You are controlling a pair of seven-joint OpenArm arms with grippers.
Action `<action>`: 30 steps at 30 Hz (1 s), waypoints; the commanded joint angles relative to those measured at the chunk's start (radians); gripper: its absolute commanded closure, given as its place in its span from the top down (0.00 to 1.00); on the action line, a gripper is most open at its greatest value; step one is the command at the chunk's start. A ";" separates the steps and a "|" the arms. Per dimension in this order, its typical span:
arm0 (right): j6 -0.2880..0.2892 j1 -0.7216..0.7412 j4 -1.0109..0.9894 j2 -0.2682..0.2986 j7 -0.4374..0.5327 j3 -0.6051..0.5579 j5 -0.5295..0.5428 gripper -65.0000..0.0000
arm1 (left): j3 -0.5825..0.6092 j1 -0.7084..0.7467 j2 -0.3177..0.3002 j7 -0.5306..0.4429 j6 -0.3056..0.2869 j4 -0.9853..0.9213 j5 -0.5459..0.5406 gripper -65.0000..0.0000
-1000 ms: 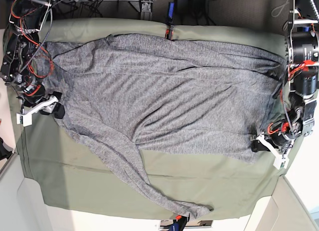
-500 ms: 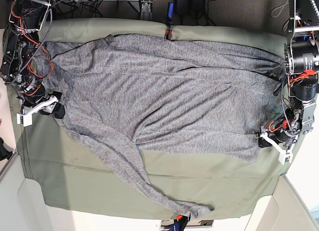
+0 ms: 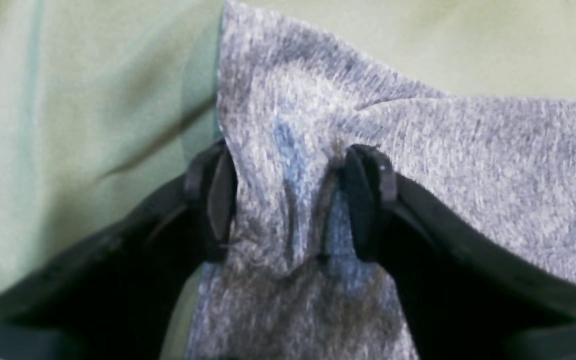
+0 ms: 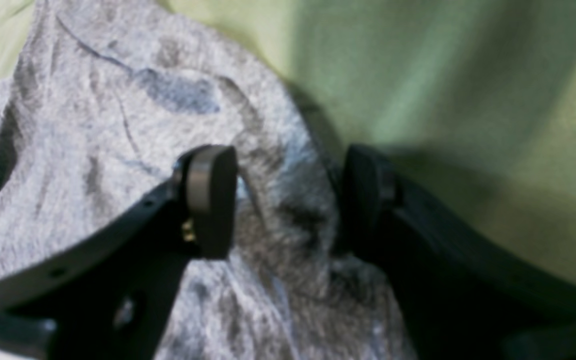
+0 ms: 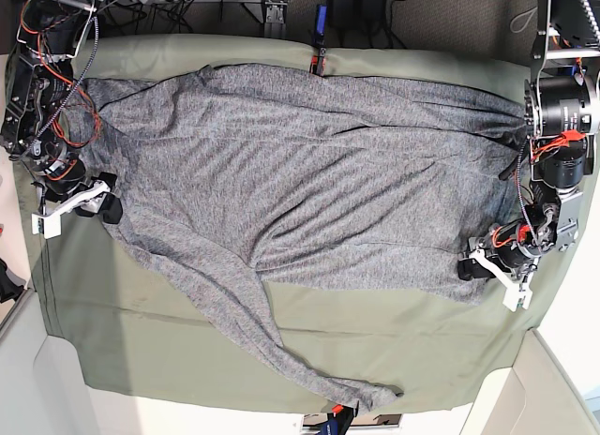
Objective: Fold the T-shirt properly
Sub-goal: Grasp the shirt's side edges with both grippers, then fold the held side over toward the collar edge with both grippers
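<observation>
Left wrist view, nearest: black jaws of the left gripper (image 3: 288,210) set apart, a bunched ridge of the T-shirt (image 3: 418,165) standing between the two pads and touching both; pinched or only straddled, cannot tell. Lower parts of both fingers lost in black shadow at the frame's bottom. Beyond the pads, grey knit running up to a corner edge, then the olive-green sheet (image 3: 83,100), soft and out of focus.

Right wrist view, nearest: right gripper (image 4: 283,200) likewise spread wide, a hump of the T-shirt (image 4: 118,110) rising between the pads. Near pad lit and clear, far pad dark and blurred against the cloth; contact on that side hard to make out. Farther back, the olive-green sheet (image 4: 443,90), blurred into plain green.

Base view, nearest edge: end of one long sleeve trailing down to the sheet's lower border, cuff partly merged with a dark fixture there. Higher up, the T-shirt (image 5: 309,172) lying spread flat across the olive-green sheet (image 5: 403,341), wrinkled, body running side to side. Right gripper (image 5: 80,202) at the garment's edge on this view's left, left gripper (image 5: 487,266) at the lower corner on this view's right; fingertips of both too small and dark to judge here. Far side: garment's upper edge close to the sheet's top border, arm housings and red wiring cut off by the frame corners.
</observation>
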 commanded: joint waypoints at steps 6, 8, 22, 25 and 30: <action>-0.011 0.007 0.002 0.008 -0.040 0.000 -0.014 0.53 | -0.003 -0.018 -0.011 -0.026 -0.095 0.013 -0.005 0.11; -0.011 0.007 0.002 0.009 -0.037 0.000 -0.015 0.45 | -0.003 -0.017 -0.015 -0.047 -0.095 0.013 -0.005 0.00; -0.010 0.004 0.136 0.014 -0.058 0.014 -0.015 0.00 | -0.003 0.010 -0.106 -0.041 -0.095 0.157 -0.003 0.00; -0.010 0.003 0.188 0.014 -0.095 0.014 -0.015 0.00 | -0.003 0.069 -0.129 -0.003 -0.095 0.245 -0.034 0.00; -0.011 -0.025 0.242 0.014 -0.098 0.014 -0.015 0.00 | -0.003 0.213 -0.173 -0.002 -0.095 0.423 -0.085 0.00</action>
